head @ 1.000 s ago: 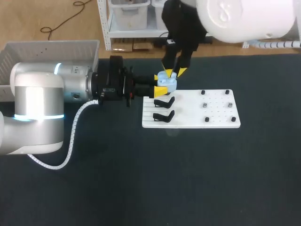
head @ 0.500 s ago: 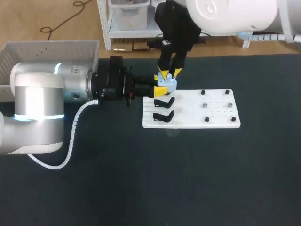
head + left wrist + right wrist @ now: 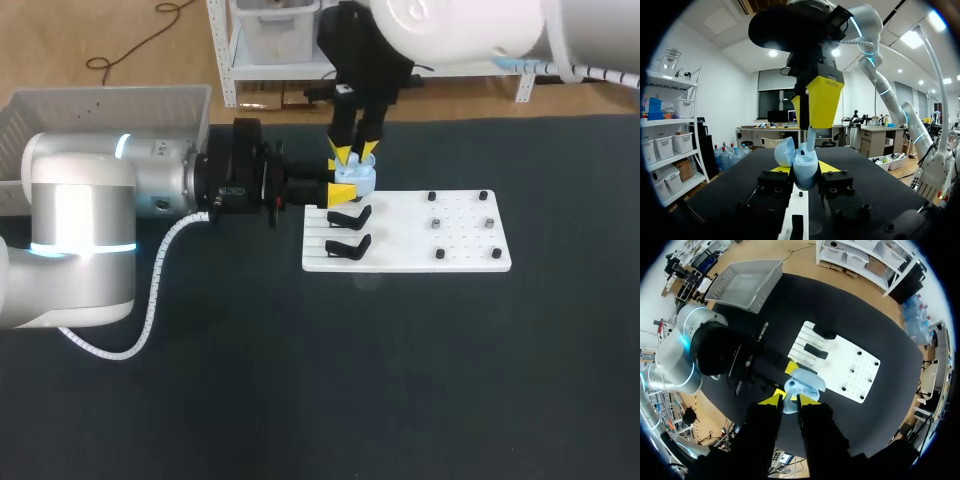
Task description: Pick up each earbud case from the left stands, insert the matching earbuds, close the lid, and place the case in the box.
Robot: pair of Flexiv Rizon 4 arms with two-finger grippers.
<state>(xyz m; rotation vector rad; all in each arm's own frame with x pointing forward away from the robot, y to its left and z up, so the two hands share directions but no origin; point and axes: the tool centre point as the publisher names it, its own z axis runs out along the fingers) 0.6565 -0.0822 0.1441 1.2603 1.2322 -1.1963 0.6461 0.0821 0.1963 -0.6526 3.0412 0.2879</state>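
Left gripper (image 3: pixel 338 181) jaws: closed on the pale blue earbud case (image 3: pixel 357 177), one yellow tip on each side of its body. Case lid stands open.

Right gripper (image 3: pixel 354 153) jaws: drawn almost together, hanging straight above the case. In the left wrist view a pale blue earbud (image 3: pixel 811 137) is pinched between them; only its stem shows, reaching down into the open case. Its lower end is hidden by the case rim.

Positions taken from the white board (image 3: pixel 460 245) on the dark table (image 3: pixel 300 400):
- Near-left part of board: two black stands (image 3: pixel 347 245), both bare, one behind the other.
- Right part of board: six small dark pegs (image 3: pixel 438 222) in two columns. Too small to tell whether anything sits on them.
- Far-left corner of board: the case, held well above it. Whatever stands beneath it is covered by the case and the left fingers.
- Beyond the board's far-left corner, well apart: grey box (image 3: pixel 110 92). Its near wall is cut off behind the left arm (image 3: pixel 90 210); its floor cannot be made out.
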